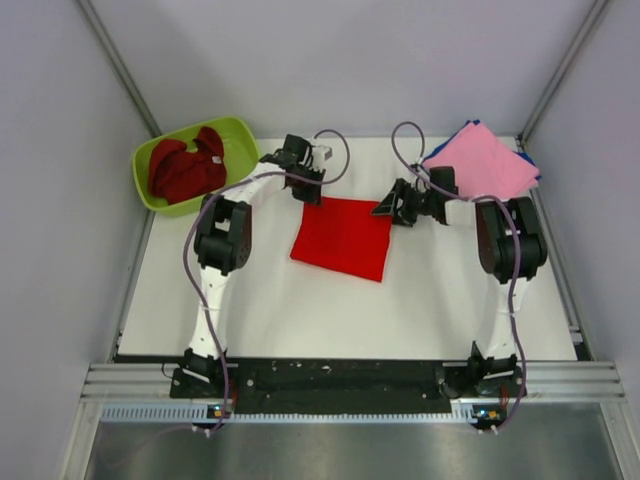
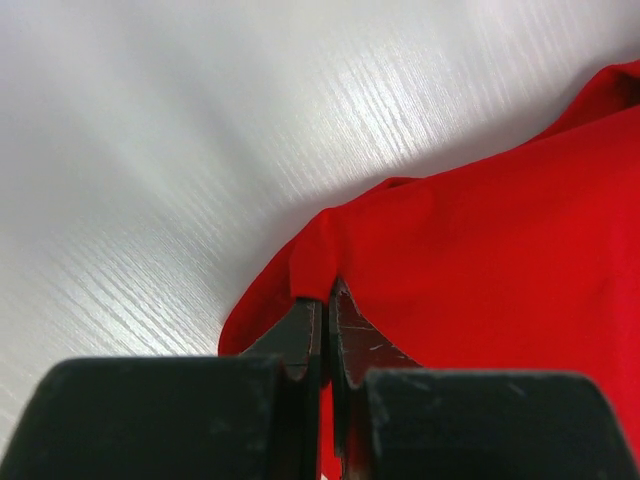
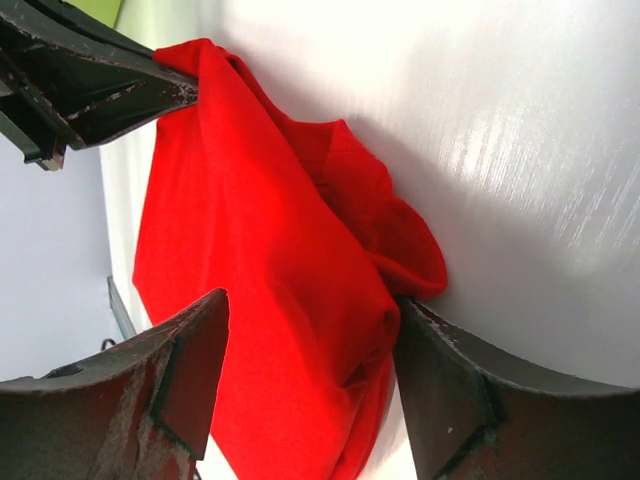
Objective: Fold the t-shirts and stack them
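Note:
A bright red t-shirt (image 1: 342, 238) lies folded flat in the middle of the table. My left gripper (image 1: 310, 190) is at its far left corner, shut on a pinch of the red cloth (image 2: 318, 262). My right gripper (image 1: 392, 210) is at the far right corner, open, its fingers (image 3: 455, 390) on either side of a bunched fold of the shirt (image 3: 330, 300) without squeezing it. The left gripper's fingers (image 3: 120, 95) show at the top left of the right wrist view, holding the opposite corner. A pink t-shirt (image 1: 480, 162) lies on blue ones (image 1: 528, 160) at the back right.
A lime-green tub (image 1: 238, 135) at the back left holds a crumpled darker red t-shirt (image 1: 185, 170). White enclosure walls close in on both sides and at the back. The arm bases stand on the black rail (image 1: 340, 378) at the near edge.

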`<state>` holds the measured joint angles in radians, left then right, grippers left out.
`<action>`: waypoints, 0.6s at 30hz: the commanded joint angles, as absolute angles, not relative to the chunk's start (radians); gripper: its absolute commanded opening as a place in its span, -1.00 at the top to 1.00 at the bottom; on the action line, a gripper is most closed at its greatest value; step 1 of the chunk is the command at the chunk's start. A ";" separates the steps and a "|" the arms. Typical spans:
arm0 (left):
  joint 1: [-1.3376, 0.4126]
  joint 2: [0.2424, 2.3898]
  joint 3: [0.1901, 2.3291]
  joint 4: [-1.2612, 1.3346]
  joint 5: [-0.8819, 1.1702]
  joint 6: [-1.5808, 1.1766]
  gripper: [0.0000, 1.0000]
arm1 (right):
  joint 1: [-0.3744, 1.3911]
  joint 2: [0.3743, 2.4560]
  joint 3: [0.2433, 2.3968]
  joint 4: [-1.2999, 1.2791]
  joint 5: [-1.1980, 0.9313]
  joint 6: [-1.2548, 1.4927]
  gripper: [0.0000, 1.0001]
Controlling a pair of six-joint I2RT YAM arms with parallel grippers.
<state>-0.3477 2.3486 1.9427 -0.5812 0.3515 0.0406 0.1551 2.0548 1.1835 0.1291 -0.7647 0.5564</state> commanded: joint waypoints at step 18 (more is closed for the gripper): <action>-0.281 2.243 2.083 -0.647 0.193 0.153 -0.50 | 0.195 1.990 1.236 0.074 -0.554 0.617 1.00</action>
